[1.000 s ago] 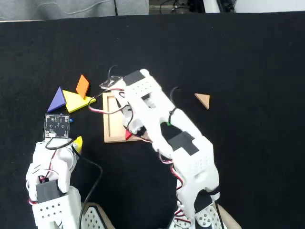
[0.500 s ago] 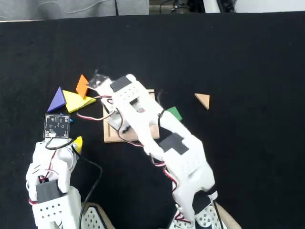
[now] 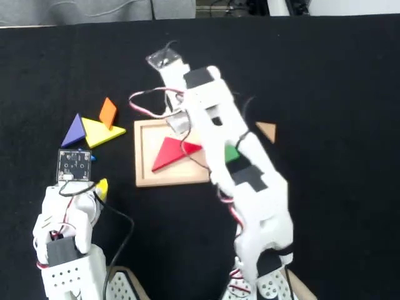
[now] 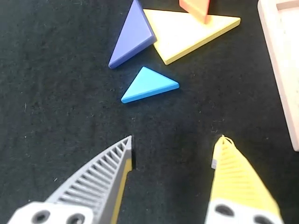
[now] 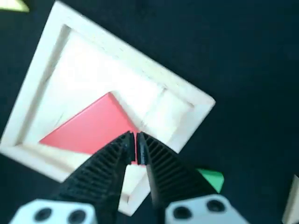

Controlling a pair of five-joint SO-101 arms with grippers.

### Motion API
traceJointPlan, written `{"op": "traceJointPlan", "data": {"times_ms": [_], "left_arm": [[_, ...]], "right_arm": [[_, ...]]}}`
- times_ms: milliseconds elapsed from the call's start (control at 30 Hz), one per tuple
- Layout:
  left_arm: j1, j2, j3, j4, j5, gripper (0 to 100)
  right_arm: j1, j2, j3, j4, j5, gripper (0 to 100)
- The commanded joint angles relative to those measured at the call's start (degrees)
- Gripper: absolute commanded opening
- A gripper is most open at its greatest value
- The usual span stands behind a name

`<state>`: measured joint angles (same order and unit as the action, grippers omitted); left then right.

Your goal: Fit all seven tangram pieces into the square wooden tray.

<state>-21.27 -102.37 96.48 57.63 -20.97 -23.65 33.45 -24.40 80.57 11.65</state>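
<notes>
Hovering over the red triangle [image 3: 167, 153] lying flat in the wooden tray [image 3: 139, 156] with right gripper [image 5: 135, 136] pinched together, empty; probably handling as light, stiff, slick wood, gripping across opposite edges.

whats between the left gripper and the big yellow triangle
A light blue triangle lies between the left gripper and the yellow triangle, in the left wrist view.

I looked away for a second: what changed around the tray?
The right arm swung toward the far side of the table, its right gripper shut and empty above the tray, uncovering the red triangle lying inside. The left gripper, tan triangle, purple triangle, yellow triangle and orange piece stayed put.
</notes>
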Motion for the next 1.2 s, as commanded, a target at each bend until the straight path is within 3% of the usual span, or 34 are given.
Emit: {"op": "traceJointPlan", "data": {"times_ms": [0, 300, 467, 600, 867, 1167], "left_arm": [[-0.6, -0.5, 1.0, -1.0, 0.0, 27], [-0.6, -0.5, 1.0, -1.1, 0.0, 27], [-0.6, -0.5, 1.0, -1.1, 0.0, 27], [-0.6, -0.5, 1.0, -1.1, 0.0, 27], [-0.6, -0.5, 1.0, -1.1, 0.0, 27], [-0.6, -0.5, 1.0, -1.1, 0.0, 27]], "right_arm": [[0.1, 3.5, -1.1, -2.5, -0.1, 1.1], [0.0, 7.2, -5.1, 10.5, 0.1, 1.1], [-3.1, 7.0, -5.7, 20.1, 6.3, 1.1], [-2.7, 3.9, -7.2, 17.4, 5.3, 1.1], [-2.6, 4.6, -8.7, 1.3, -0.8, 1.1], [-3.3, 12.4, -14.5, 5.7, -0.5, 1.1]]}}
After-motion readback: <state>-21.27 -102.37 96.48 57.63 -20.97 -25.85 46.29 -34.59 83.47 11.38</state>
